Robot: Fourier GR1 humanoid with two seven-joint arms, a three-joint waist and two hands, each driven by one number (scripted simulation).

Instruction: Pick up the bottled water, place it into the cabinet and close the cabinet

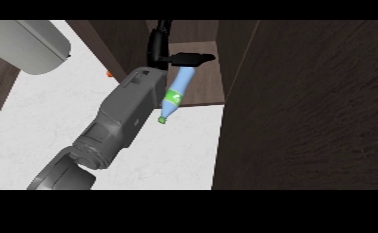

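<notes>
The bottled water (pixel 176 91) is pale blue with a green label and a green cap. It hangs cap down and tilted, in front of the open cabinet (pixel 203 79), over its front edge. My left hand (pixel 158 47) is shut on the bottle's base end, with one black finger (pixel 193 57) stretched across above it. The grey forearm (pixel 125 112) runs up from the lower left. The cabinet is dark brown wood, and its door (pixel 295 112) stands open and fills the right side of the view. My right hand does not show.
White counter (pixel 44 122) spreads below and to the left of the cabinet. A pale grey rounded object (pixel 37 47) sits at the upper left. A small orange thing (pixel 109 74) peeks out beside the forearm.
</notes>
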